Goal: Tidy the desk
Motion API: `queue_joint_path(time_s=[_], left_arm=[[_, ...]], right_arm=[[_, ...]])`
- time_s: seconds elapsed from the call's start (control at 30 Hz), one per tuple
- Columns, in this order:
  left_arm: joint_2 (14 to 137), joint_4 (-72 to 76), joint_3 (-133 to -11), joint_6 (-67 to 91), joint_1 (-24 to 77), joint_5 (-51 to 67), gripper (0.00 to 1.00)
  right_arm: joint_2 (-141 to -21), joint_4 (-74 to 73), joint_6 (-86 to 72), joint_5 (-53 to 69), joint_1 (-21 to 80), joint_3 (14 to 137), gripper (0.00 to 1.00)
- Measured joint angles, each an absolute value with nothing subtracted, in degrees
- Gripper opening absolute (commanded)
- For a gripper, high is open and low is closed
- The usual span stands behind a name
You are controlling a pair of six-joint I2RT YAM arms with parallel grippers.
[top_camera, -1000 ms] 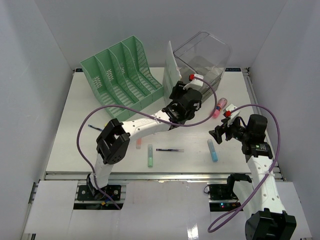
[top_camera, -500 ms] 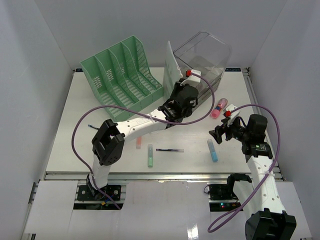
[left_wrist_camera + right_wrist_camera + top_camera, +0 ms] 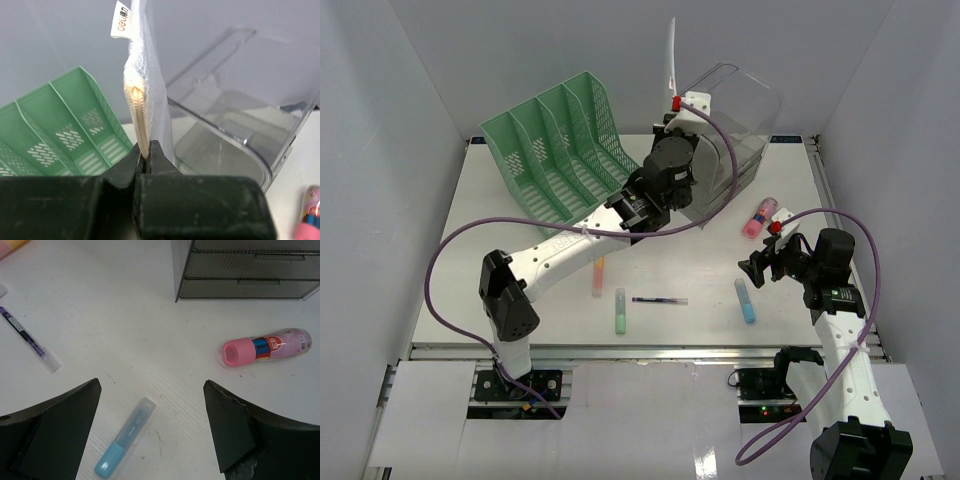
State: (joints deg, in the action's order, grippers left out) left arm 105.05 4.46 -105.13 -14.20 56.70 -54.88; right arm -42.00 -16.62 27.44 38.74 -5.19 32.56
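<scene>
1. Desk (image 3: 460, 270): white tabletop, spans beneath both arms and bears everything listed.
2. Green file rack (image 3: 560, 150): slotted, stands at far left of the desk.
3. Clear drawer box (image 3: 740, 110): far centre-right, drawers closed, contents not discernible.
4. Left gripper (image 3: 147, 150): clamped on white mesh pouch (image 3: 145, 75), held upright between rack and box.
5. Right gripper (image 3: 151, 390): fingers spread, nothing held, over blue highlighter (image 3: 125, 445); pink tube (image 3: 265, 347) and purple pen (image 3: 30, 340) lie loose nearby.

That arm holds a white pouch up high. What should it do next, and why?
Probably swing the mesh pouch left, over the green file rack. The left gripper pinches its lower edge, holding it upright between the rack and the clear drawer box, so a slot seems its likely home.
</scene>
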Motion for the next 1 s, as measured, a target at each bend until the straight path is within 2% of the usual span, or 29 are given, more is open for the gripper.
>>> queue_joint_path(time_s=[0.2, 0.5, 1.0], left_arm=[[101.6, 4.8, -109.7, -18.1, 54.2, -54.7, 0.00], [97.4, -0.1, -110.0, -18.2, 43.9, -56.4, 0.00], [96.6, -9.4, -110.2, -13.8, 41.7, -55.5, 0.00]], right_arm=[[-42.0, -16.6, 27.4, 38.7, -5.2, 32.6, 0.90], [-42.0, -16.6, 27.4, 38.7, -5.2, 32.6, 0.90], [-42.0, -16.6, 27.4, 38.7, -5.2, 32.6, 0.90]])
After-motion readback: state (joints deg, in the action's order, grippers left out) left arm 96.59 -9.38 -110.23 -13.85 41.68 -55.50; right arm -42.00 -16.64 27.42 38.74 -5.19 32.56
